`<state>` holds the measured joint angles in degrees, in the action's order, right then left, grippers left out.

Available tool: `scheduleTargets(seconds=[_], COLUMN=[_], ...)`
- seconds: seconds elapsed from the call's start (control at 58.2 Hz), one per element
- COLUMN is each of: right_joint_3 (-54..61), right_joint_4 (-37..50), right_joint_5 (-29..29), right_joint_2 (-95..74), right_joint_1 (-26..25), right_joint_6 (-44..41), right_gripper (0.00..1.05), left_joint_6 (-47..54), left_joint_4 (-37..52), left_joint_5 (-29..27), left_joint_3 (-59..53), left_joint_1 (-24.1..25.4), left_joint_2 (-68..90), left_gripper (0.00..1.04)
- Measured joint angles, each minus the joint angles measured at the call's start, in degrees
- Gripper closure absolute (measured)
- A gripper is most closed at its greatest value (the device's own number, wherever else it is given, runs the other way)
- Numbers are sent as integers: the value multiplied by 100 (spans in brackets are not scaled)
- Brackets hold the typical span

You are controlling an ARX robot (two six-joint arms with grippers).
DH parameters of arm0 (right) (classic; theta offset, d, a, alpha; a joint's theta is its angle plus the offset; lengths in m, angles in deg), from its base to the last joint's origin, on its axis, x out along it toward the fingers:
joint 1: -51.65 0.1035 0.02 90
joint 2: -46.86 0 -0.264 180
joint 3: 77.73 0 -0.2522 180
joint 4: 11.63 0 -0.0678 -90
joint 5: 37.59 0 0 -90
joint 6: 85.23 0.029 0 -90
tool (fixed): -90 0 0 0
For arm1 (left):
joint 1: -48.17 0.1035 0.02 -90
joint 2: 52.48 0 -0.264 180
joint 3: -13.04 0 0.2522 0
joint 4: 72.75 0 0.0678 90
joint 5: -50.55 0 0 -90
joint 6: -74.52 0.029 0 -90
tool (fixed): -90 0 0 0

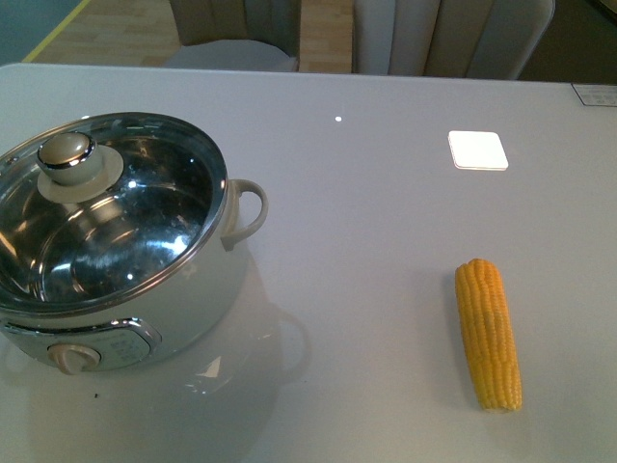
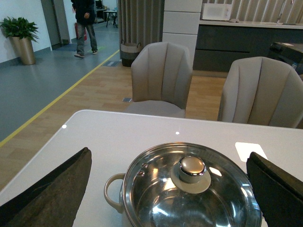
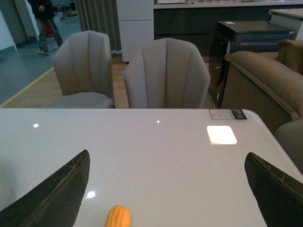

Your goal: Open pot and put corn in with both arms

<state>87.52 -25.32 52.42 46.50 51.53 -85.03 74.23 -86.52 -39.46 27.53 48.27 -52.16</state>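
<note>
The pale grey-white pot [image 1: 207, 289] stands at the near left of the table, its glass lid [image 1: 145, 222] on and the beige knob [image 1: 67, 154] on top. The yellow corn [image 1: 489, 333] lies lengthwise at the near right. No arm shows in the front view. In the left wrist view my left gripper [image 2: 170, 187] is open, with its fingers wide on either side of the lid [image 2: 189, 198] and its knob [image 2: 191, 168], not touching. In the right wrist view my right gripper [image 3: 166, 189] is open above the table, and only the corn tip [image 3: 118, 217] shows between the jaws.
A flat white square [image 1: 477, 149] lies on the grey table [image 1: 366, 251] at the back right. Beige chairs [image 1: 443, 34] stand along the far edge. A small label [image 3: 227, 114] sits at the far right corner. A person [image 2: 85, 23] walks in the background.
</note>
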Motion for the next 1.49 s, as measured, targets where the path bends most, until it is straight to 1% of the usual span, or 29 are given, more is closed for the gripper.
scheduleTargets(seconds=[0.584,0.601,0.635,0.67,0.704,0.756,0.842,0.945,1.099,1.202,1.305,1.34,1.426,1.494], right_joint_3=[0,-2,0,-2,-2,0,0,0,-2,-2,-2,-2,-2,0], right_joint_4=[0,0,0,0,0,0,0,0,0,0,0,0,0,0], right_joint_5=[0,0,0,0,4,0,0,0,0,0,0,0,0,0], right_joint_2=[0,0,0,0,0,4,4,4,4,4,4,4,4,4], right_joint_1=[0,0,0,0,2,2,2,2,2,2,2,2,2,2], right_joint_6=[0,0,0,0,0,0,0,0,0,0,0,0,0,0], right_gripper=[9,9,9,9,9,9,9,9,9,9,9,9,9,9], left_joint_6=[0,-13,-151,-411,-560,-697,-817,-809,-804,-817,-815,-813,-787,-726], left_joint_4=[0,-9,-310,-933,-1268,-1403,-1174,-472,966,2245,4186,4625,5381,5722], left_joint_5=[0,-28,-420,-1029,-1362,-1473,-1388,-1198,-1036,-1067,-1130,-1060,-1023,-1025], left_joint_3=[0,0,101,354,518,660,844,1078,1141,1158,1390,1517,1808,1974], left_joint_1=[0,-4,-116,-361,-487,-584,-627,-675,-850,-994,-1134,-1167,-1198,-1193], left_joint_2=[0,7,127,485,791,1187,1648,2317,3893,5241,7250,7770,8843,9475], left_gripper=[7,7,7,7,7,7,7,7,7,7,7,7,7,7])
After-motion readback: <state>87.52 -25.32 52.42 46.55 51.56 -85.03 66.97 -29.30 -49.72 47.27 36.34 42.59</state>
